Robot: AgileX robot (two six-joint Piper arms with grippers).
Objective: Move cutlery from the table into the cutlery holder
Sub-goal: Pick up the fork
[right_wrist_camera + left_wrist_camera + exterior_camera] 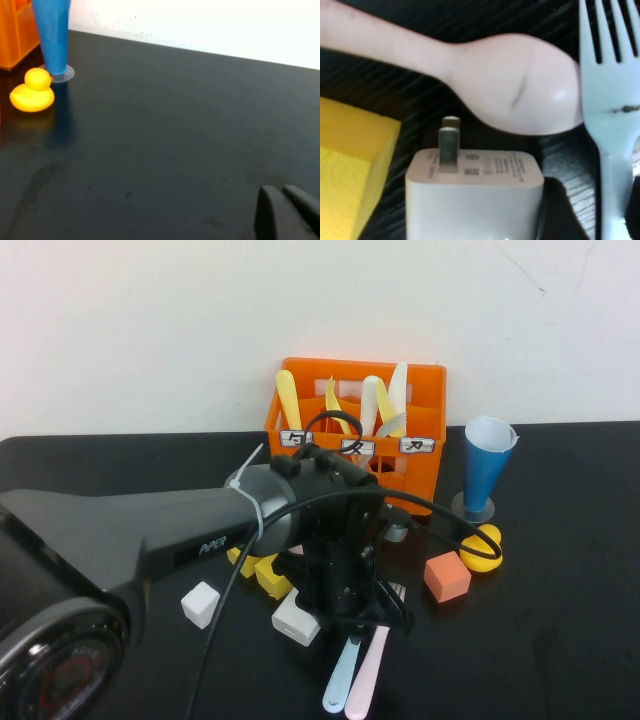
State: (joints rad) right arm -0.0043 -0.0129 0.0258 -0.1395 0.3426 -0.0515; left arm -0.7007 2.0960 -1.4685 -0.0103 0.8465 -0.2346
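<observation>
Low in the middle of the high view, the left gripper [375,608] hangs over the black table [560,640], pointing down at two slim plastic pieces that lie side by side, touching: a light-blue plastic fork [342,675] and a pale-pink plastic piece [366,672]. Their handles stick out toward the bottom edge of the frame, while the blue one's head is hidden under the gripper. Its fingers are partly open.

Close up in the left wrist view, another pale-pink piece [515,82] shows a rounded, spoon-like bowl, the light-blue fork's [610,100] tines lie just beside it, and a white plug adapter [475,195] with two metal prongs sits near a yellow foam cube [350,160].

Toward the top centre of the high view stands the orange slotted plastic crate [420,475], holding pale-yellow and white utensils [385,405] upright. Just to its right stands a blue cone-shaped cup [487,470], with a yellow rubber duck [483,548] and an orange cube [446,579] nearby. A white cube lies left of the gripper.

At the lower right corner of the right wrist view, the right gripper [290,212] sits above bare table, its dark fingertips [270,212] pressed together, holding nothing.
</observation>
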